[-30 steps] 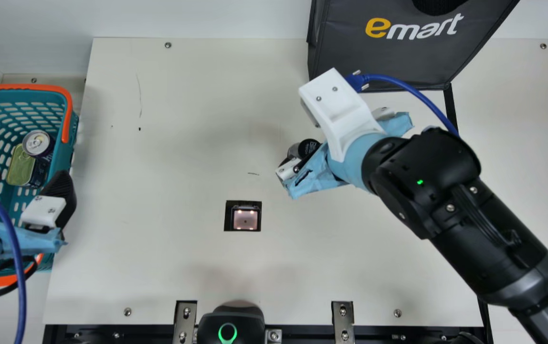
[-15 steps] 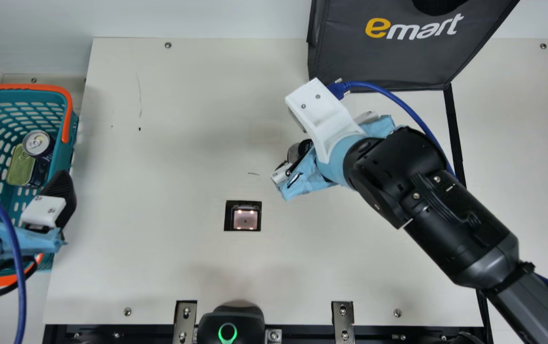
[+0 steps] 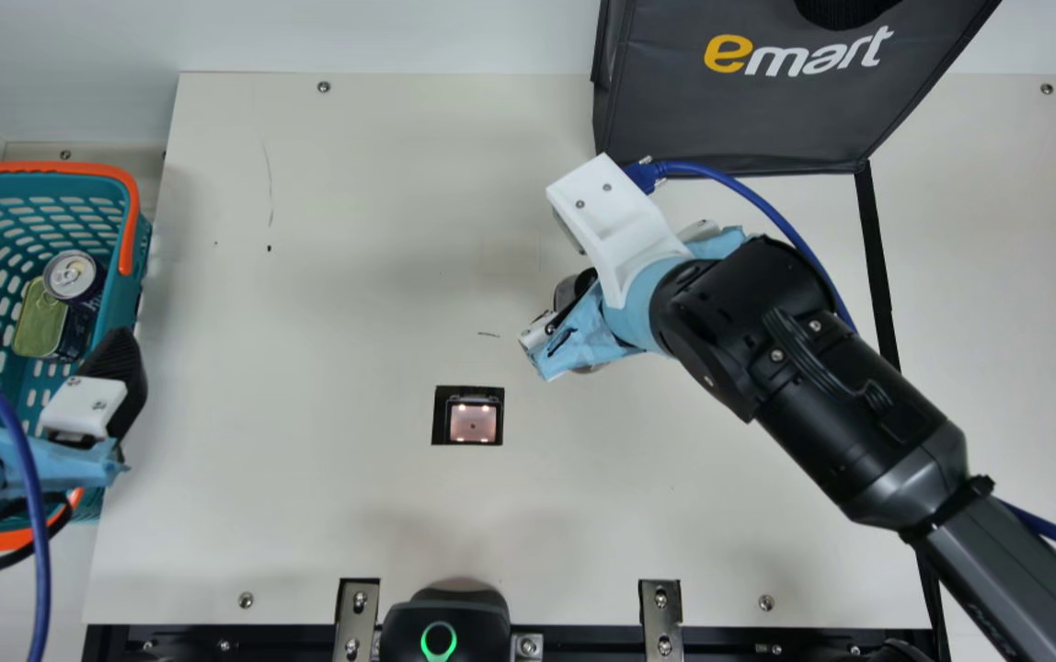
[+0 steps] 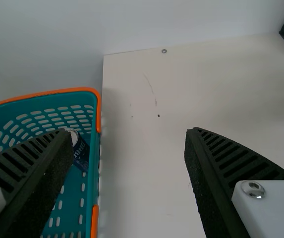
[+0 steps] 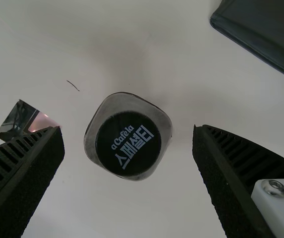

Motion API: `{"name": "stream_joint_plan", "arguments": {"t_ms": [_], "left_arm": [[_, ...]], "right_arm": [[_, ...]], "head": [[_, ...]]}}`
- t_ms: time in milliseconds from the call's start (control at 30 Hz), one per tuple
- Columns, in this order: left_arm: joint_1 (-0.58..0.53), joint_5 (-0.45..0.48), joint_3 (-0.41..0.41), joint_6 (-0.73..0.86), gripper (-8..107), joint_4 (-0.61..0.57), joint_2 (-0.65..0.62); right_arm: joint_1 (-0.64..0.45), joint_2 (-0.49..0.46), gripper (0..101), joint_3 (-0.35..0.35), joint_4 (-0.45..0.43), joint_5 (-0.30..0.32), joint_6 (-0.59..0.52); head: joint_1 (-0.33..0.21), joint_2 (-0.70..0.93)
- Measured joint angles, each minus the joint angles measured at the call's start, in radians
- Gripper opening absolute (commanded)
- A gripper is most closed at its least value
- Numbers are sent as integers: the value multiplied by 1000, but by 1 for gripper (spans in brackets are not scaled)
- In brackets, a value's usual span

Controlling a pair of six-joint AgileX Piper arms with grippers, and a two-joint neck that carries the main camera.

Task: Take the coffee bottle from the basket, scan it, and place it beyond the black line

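Black and round, the cap (image 5: 128,144) topped the coffee bottle (image 5: 164,130), whose greyish see-through shoulder made a rounded square around it in the right wrist view. White print crossed the cap at a slant: one small line in Latin letters, one larger line in Korean characters. Bottle stood upright on the cream table (image 3: 353,276), between the square black-framed scanner window with a pinkish glow (image 3: 473,421) and the black line (image 3: 872,248), on the window's side of that line. Main view had it partly under the black right gripper with light-blue wrapping (image 3: 583,331); jaws wide, cap centred between the fingers, gaps both sides. Black left gripper with white mounts (image 3: 51,331): jaws also wide, nothing held, over the teal plastic basket with orange rim (image 3: 59,167). In the basket: dark can with silver top (image 3: 71,274), light print on its side, beside a yellow-green rectangular tin (image 3: 39,322). Dark grey fabric bag (image 3: 730,110) carried large yellow-and-white lettering.
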Motion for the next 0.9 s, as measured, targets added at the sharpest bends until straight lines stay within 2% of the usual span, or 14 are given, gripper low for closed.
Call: {"name": "stream_joint_plan", "arguments": {"t_ms": [333, 367, 900], "left_arm": [[0, 0, 0, 0, 90, 0, 0], [0, 0, 0, 0, 90, 0, 0], [0, 0, 0, 0, 90, 0, 0]], "right_arm": [[4, 9, 4, -9, 15, 3, -2], [4, 9, 0, -10, 17, 5, -5], [-52, 3, 0, -82, 22, 43, -43]], "head": [[0, 0], [0, 0], [0, 0]]}}
